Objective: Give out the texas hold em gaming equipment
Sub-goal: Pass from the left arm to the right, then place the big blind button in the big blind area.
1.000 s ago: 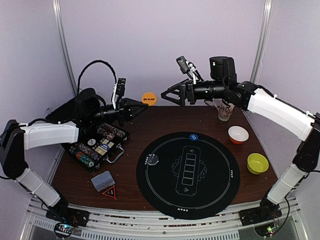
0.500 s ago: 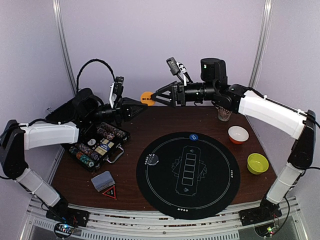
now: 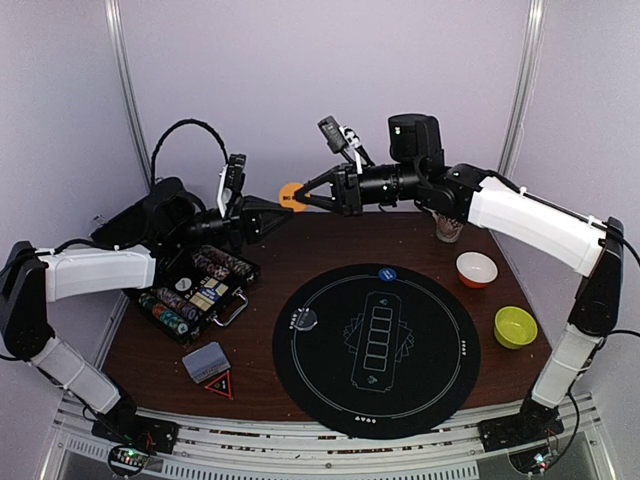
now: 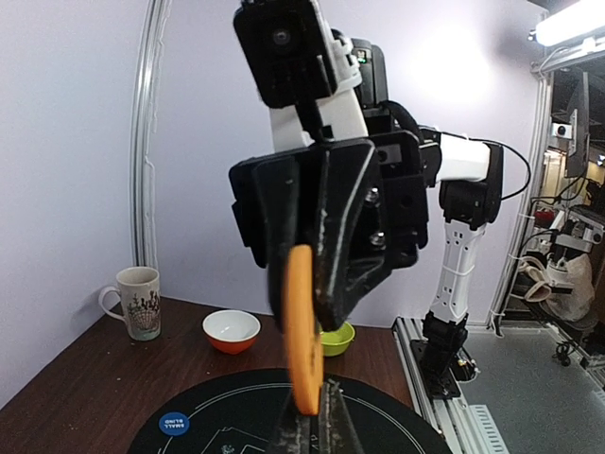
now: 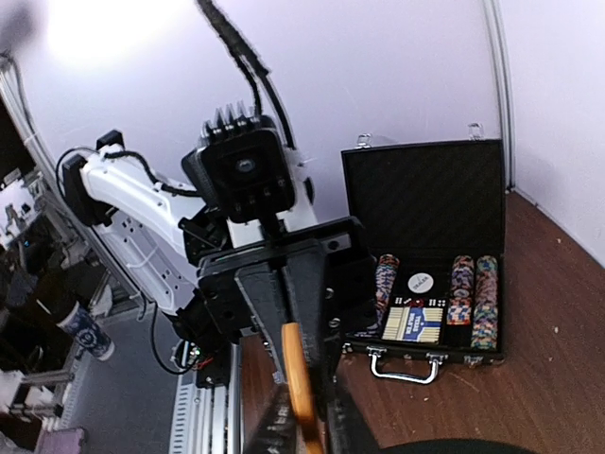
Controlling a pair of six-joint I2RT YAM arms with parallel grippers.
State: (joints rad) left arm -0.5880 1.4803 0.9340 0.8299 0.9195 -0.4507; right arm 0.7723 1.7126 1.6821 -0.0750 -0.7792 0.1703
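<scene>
Orange button (image 3: 291,196): held edge-on in the air over the far edge of the bench (image 3: 300,245), well apart from the black mat (image 3: 440,390).
Left claw (image 3: 284,207): clamped tight on the button's lower edge, and has not budged over the last second.
Right claw (image 3: 299,197): swung in from the right, then narrowed from wide open down to a pinch on the same disc; presses both its faces in the two wrist views.
Change: went from one holder to two.
Meaning for the task: looks like a mid-air handover, not yet finished; still calls for letting go with the left claw before any carry to the mat.
Already on the mat: blue button (image 3: 386,272) at the far rim, clear button (image 3: 309,319) at the left rim.
Waiting: chips (image 3: 165,310) in the open case (image 3: 240,270), card deck (image 3: 205,360) at the near left.
</scene>
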